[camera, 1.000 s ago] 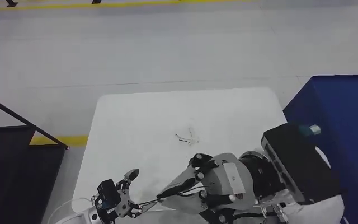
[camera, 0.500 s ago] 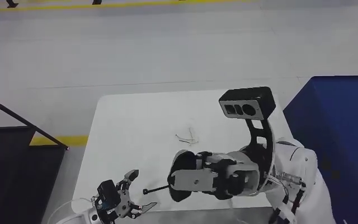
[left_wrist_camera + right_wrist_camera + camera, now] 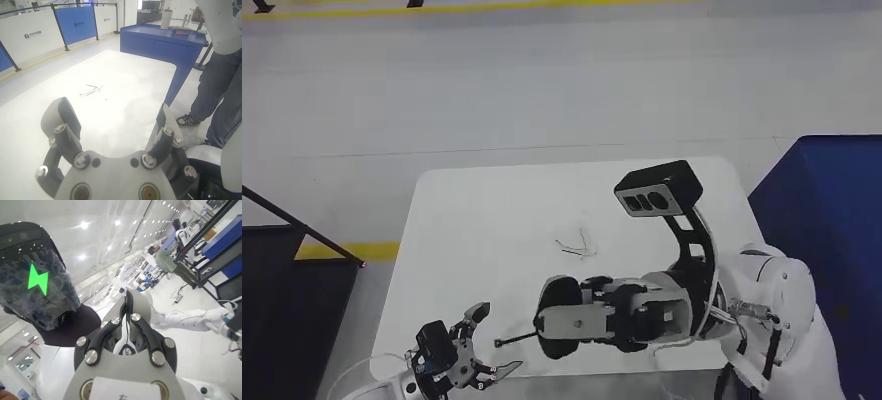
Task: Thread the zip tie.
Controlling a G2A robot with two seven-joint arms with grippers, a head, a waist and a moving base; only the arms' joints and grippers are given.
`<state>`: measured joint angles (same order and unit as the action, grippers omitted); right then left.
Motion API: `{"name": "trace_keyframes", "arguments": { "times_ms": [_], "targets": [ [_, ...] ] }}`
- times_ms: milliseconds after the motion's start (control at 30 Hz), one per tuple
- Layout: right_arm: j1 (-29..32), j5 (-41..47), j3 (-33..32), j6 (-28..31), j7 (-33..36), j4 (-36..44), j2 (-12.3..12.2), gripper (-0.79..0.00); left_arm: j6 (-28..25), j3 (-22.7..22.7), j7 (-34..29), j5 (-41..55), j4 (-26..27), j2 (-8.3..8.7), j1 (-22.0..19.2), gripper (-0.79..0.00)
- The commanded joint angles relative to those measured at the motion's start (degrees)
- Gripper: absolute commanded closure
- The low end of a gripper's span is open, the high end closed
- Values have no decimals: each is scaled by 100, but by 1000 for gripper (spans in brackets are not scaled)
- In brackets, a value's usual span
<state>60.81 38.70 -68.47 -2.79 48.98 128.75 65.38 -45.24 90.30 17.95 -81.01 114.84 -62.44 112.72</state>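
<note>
On the robot's side of the small heap of thin loose zip ties [image 3: 574,244], which lies on the white rounded-corner table [image 3: 492,220], I see the left arm held low by the table's near edge and the right gripper raised high above the table. The right gripper [image 3: 127,296] sits nearer to me than the heap, its fingers pressed together and pinching one thin black plastic zip tie [image 3: 514,339]. The strip runs down between the pads in the right wrist view. In the top view its free end sticks out sideways, away from the heap, towards the left gripper [image 3: 113,106]. That one hangs well to the side of the heap with its fingers spread wide and nothing between them. The tie's tip ends well above that gap and touches no finger there.
</note>
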Motion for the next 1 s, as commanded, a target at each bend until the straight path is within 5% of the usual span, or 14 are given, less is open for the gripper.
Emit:
{"name": "trace_keyframes", "arguments": {
  "times_ms": [0, 500, 967],
  "targets": [
    [88, -263, -226, -75, 132, -306, -42, 0, 0, 0, 0, 0, 0, 0, 0, -785],
    [2188, 414, -3259, 367, 753, -2089, -327, 0, 0, 0, 0, 0, 0, 0, 0, -785],
    [2271, 435, -3430, 548, 694, -2002, -330, 0, 0, 0, 0, 0, 0, 0, 0, -785]
  ]
}}
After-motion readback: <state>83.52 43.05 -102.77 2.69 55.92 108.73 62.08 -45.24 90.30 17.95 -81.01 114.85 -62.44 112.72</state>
